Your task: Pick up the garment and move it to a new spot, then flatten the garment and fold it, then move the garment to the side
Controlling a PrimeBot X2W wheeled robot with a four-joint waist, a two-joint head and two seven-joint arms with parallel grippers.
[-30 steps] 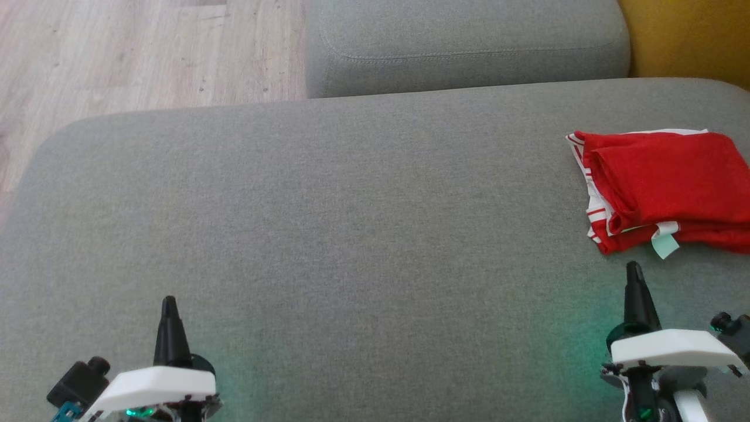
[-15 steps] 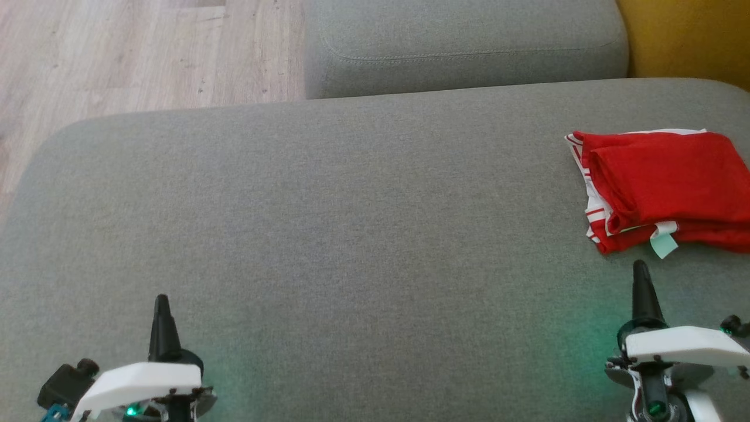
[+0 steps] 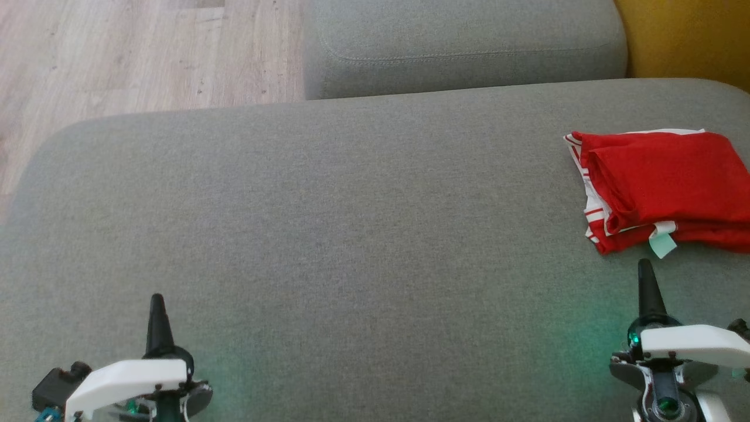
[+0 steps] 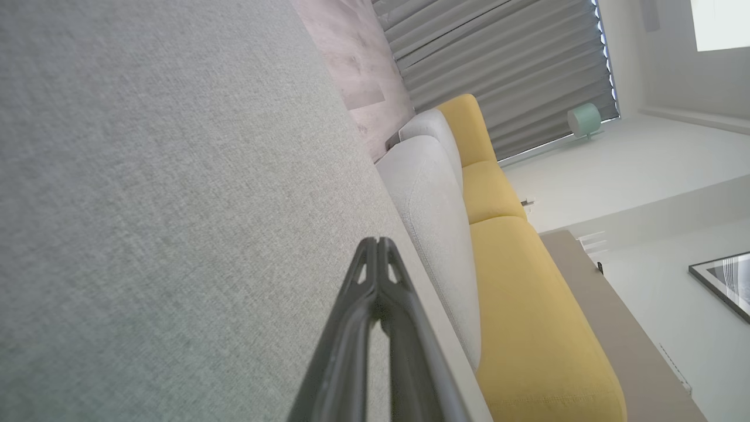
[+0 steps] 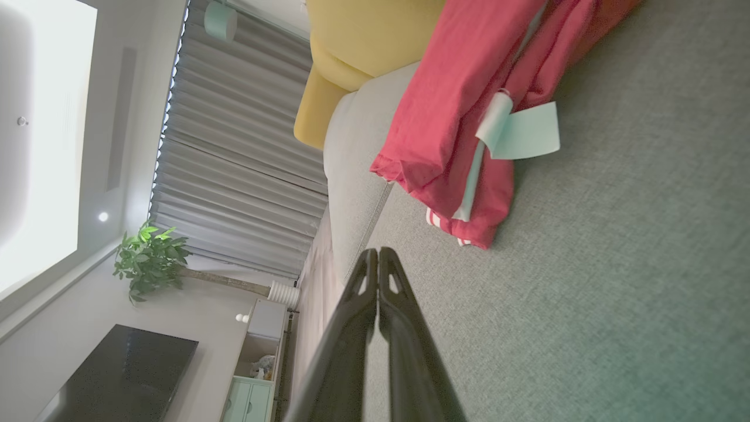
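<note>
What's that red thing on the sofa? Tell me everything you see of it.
The garment is soft red cloth with white stripes along its left edge and a pale mint label sticking out on the near side. It lies folded in loose layers on the grey cushion, toward its right end. Only the cushion touches it; the shut right claw points at it from close by, apart.

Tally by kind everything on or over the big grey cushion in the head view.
Garment: 1, the red garment, folded, white stripes at its edge.
Grippers: 2, the left gripper and the right gripper, both shut and empty.
Total: 3.
</note>
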